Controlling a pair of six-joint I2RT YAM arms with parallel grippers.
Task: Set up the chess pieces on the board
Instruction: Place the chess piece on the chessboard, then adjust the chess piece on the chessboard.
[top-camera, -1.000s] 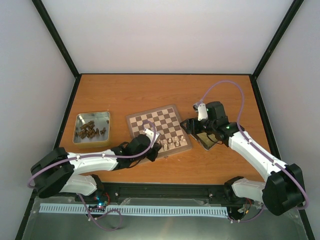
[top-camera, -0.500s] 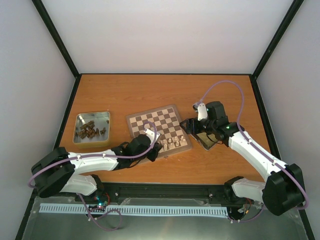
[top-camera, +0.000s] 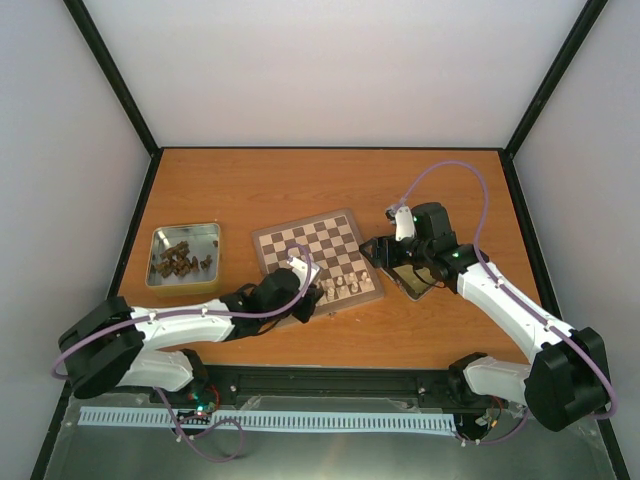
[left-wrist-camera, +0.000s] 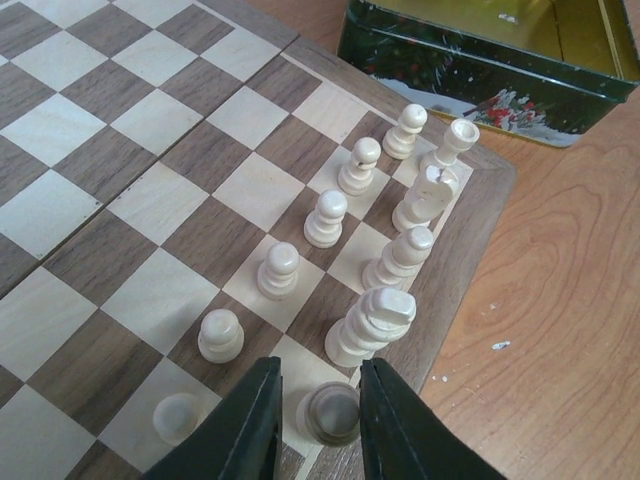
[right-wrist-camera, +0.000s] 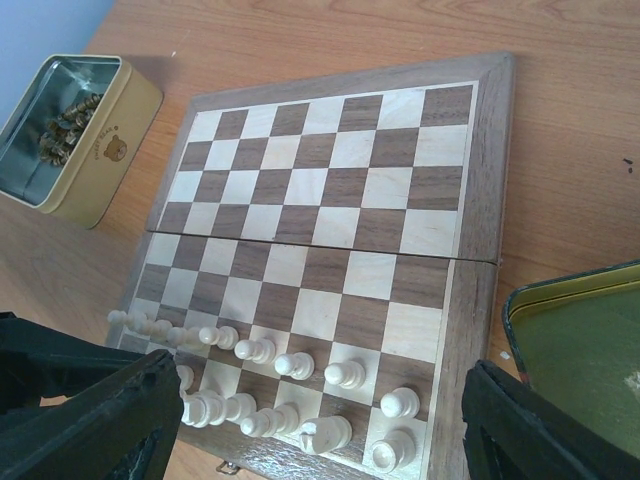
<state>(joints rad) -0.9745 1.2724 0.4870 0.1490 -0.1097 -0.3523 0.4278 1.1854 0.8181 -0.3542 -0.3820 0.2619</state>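
The board (left-wrist-camera: 150, 130) lies on the orange table, and cream-white chess pieces (left-wrist-camera: 326, 217) stand in two rows along its near edge. In the left wrist view my left gripper (left-wrist-camera: 320, 368) straddles one cream piece (left-wrist-camera: 332, 413) standing on the back row. The jaws are slightly apart, with a gap on the left side. From above, that gripper (top-camera: 310, 294) is at the board's near edge (top-camera: 318, 260). My right gripper (right-wrist-camera: 320, 425) hangs wide open over the board's right corner, with nothing between its fingers. Below it stand the cream pieces (right-wrist-camera: 345, 374).
A gold tin (top-camera: 185, 257) with dark brown chessmen sits left of the board; it also shows in the right wrist view (right-wrist-camera: 75, 150). A green tin (top-camera: 415, 278) sits at the board's right edge, under the right arm; the left wrist view shows its wall (left-wrist-camera: 470, 60).
The left jaws have parted a little around the cream piece, which stays standing on the board. Neither arm has visibly shifted.
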